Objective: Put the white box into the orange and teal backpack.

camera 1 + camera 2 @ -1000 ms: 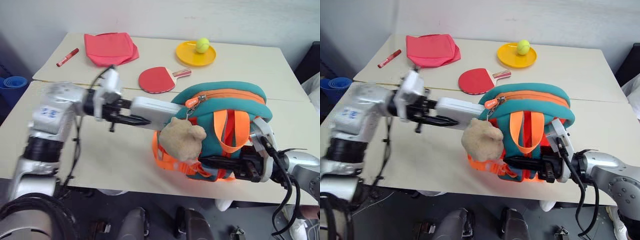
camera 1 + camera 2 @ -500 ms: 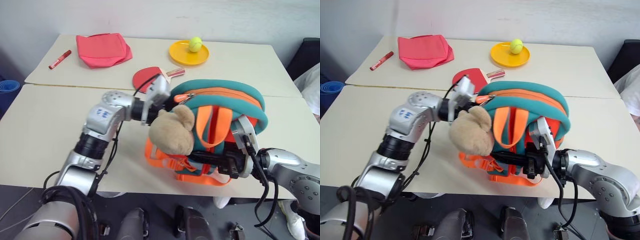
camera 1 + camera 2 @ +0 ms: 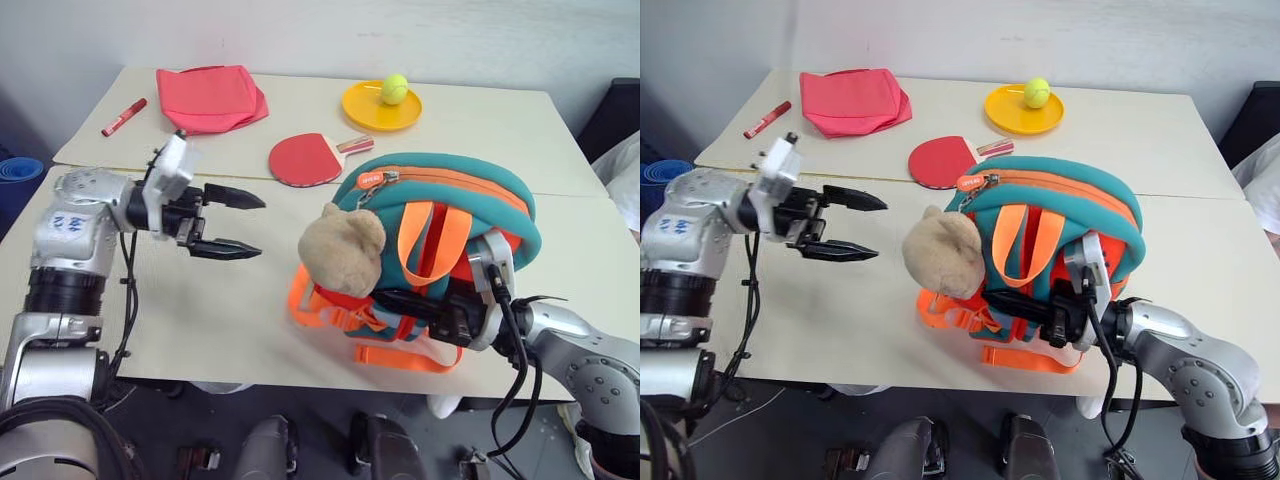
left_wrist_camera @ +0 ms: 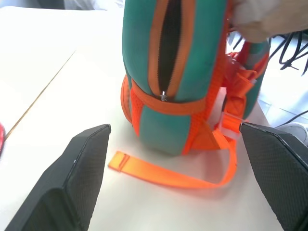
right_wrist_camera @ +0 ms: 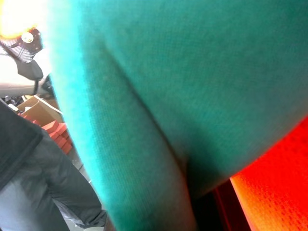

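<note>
The orange and teal backpack stands upright at the table's front right, a beige plush toy hanging on its left side. Its top zipper gapes a little in the left wrist view. The white box is hidden. My left gripper hovers open and empty over the table, a short way left of the backpack, pointing at it. My right gripper is shut on the backpack's lower front among the orange straps. Teal fabric presses close in the right wrist view.
Behind the backpack lies a red paddle. A yellow plate with a tennis ball sits at the back. A red-pink pouch and a red marker lie at the back left. A loose orange strap trails on the table.
My left gripper carried the white box into the backpack's opening, then let go, pulled back to the left and opened wide. The box is out of sight now. The right gripper kept its hold.
</note>
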Action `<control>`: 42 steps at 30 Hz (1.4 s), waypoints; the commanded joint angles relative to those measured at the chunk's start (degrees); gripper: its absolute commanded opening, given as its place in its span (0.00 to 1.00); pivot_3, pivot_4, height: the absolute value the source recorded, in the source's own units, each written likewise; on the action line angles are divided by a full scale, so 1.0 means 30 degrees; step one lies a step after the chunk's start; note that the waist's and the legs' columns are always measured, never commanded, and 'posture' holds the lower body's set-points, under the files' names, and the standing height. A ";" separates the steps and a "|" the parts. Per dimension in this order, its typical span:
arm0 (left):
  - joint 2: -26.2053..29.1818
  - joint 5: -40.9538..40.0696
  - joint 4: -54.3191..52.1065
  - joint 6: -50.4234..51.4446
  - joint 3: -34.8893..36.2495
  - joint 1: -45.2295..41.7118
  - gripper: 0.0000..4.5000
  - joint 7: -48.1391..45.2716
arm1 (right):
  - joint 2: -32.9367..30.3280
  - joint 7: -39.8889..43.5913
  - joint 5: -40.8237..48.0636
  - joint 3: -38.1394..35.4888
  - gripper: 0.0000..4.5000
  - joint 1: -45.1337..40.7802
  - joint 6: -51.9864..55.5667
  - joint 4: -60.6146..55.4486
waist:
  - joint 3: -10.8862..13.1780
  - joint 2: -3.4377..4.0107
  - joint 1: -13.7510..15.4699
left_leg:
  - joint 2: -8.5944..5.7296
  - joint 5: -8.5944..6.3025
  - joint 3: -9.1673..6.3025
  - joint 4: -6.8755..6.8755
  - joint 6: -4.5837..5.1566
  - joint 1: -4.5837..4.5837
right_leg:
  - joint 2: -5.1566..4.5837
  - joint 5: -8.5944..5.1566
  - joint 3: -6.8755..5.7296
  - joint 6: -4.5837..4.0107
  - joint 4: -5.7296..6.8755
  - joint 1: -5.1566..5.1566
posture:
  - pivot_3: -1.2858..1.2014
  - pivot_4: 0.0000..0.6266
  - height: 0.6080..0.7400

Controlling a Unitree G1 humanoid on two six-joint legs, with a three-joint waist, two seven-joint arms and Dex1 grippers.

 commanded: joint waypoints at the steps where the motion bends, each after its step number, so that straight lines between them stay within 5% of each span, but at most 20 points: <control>1: -0.1051 -0.2691 -0.4703 0.1917 0.0952 0.0732 1.00 0.1769 | -0.0301 0.0299 0.0184 -0.0538 0.00 -0.0616 -0.0026 0.0361 | 0.0000 0.0000 0.0088 | -0.0005 -0.0001 -0.0003 0.0010 0.0006 0.0000 | -0.0002 0.0000 -0.0002 0.0001 0.0007 0.0005 | 0.52 0.24 1.00; 9: -0.3065 -0.2317 -0.8187 0.1853 0.0186 0.2350 1.00 0.4899 | 0.0339 0.0665 0.1439 -0.0224 0.00 -0.1931 0.0608 0.0894 | 0.0000 0.0001 -0.0046 | 0.0015 0.0007 -0.0003 0.0006 -0.0005 0.0019 | 0.0019 0.0005 0.0018 0.0009 0.0012 0.0020 | 0.52 0.24 1.00; 14: -0.5293 -0.1566 -0.7496 0.0195 0.0016 0.2432 0.74 0.6731 | 0.0708 0.0244 0.1199 -0.0114 0.00 -0.2179 0.0478 0.0681 | 0.0000 0.0000 0.0099 | -0.0009 0.0009 0.0001 0.0009 -0.0001 0.0018 | 0.0030 0.0005 0.0007 0.0008 0.0017 0.0022 | 0.52 0.24 1.00; 25: -0.2222 -0.1820 -0.3440 0.1119 0.1717 0.0767 0.14 0.5337 | 0.1224 -0.0724 0.0896 -0.0776 0.00 -0.0373 -0.0285 -0.0442 | -0.0001 0.0001 0.0053 | -0.0006 0.0010 0.0004 0.0007 -0.0003 0.0023 | 0.0039 0.0004 0.0002 0.0007 0.0032 0.0011 | 0.52 0.24 1.00; 33: -0.0431 0.3059 0.2289 -0.4382 -0.0548 0.1150 0.12 0.3409 | 0.1766 -0.1171 -0.0036 -0.0481 0.00 0.1227 -0.1204 -0.1217 | -0.0002 0.0002 0.0045 | -0.0010 0.0006 0.0058 -0.0006 -0.0002 0.0033 | 0.0054 0.0003 -0.0054 0.0007 0.0040 -0.0015 | 0.52 0.24 1.00; 36: -0.1448 0.4301 0.2639 -0.6483 -0.1835 0.2648 0.12 0.3132 | 0.1734 -0.0965 -0.0419 -0.0453 0.00 0.1834 -0.1389 -0.1148 | -0.0007 0.0010 0.0047 | -0.0011 -0.0004 0.0062 -0.0017 -0.0008 0.0039 | 0.0045 0.0001 -0.0036 0.0004 0.0036 -0.0018 | 0.52 0.24 1.00; 42: -0.4400 0.4901 0.1657 -0.5392 -0.1641 0.4113 0.12 0.7119 | 0.2358 -0.1347 -0.3598 -0.0167 0.00 0.2242 -0.3526 -0.0600 | -0.0013 -0.0008 0.0145 | -0.0016 -0.0004 0.0026 0.0019 0.0024 0.0012 | -0.0001 0.0006 0.0016 0.0011 0.0042 -0.0008 | 0.52 0.24 1.00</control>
